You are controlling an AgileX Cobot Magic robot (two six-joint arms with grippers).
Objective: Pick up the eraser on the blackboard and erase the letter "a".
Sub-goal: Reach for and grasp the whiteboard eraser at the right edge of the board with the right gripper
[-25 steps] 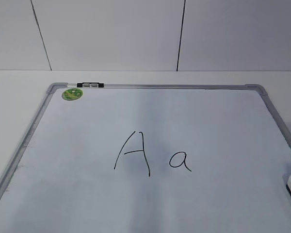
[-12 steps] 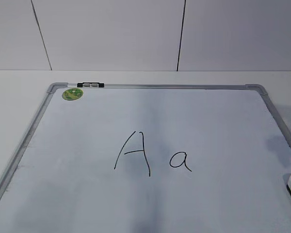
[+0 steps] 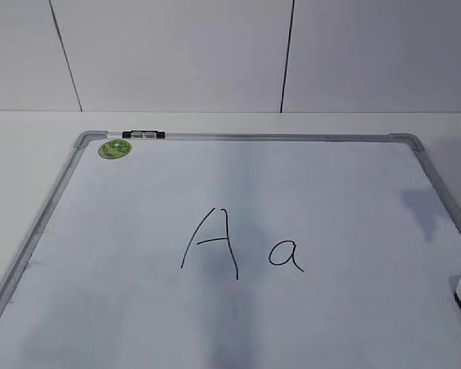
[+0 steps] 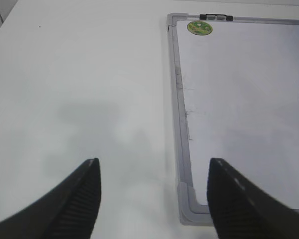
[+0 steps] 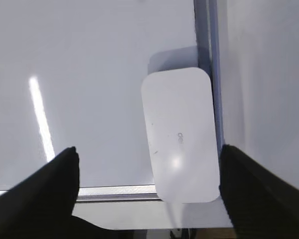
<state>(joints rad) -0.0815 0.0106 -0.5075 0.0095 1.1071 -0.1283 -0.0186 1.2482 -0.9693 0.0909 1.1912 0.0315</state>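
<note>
The eraser (image 5: 182, 134) lies flat on the blackboard (image 5: 89, 74), white top up, against the frame's right rail near a corner. The right gripper (image 5: 149, 174) hangs above it, jaws spread wide to either side, holding nothing. The letter "a" (image 3: 286, 255) stands intact beside a capital "A" (image 3: 211, 242). The left gripper (image 4: 152, 194) is open and empty over the table (image 4: 79, 74).

left gripper (image 4: 152, 199), right gripper (image 5: 149, 186): black tapered jaws, ribbed inner faces.
</note>
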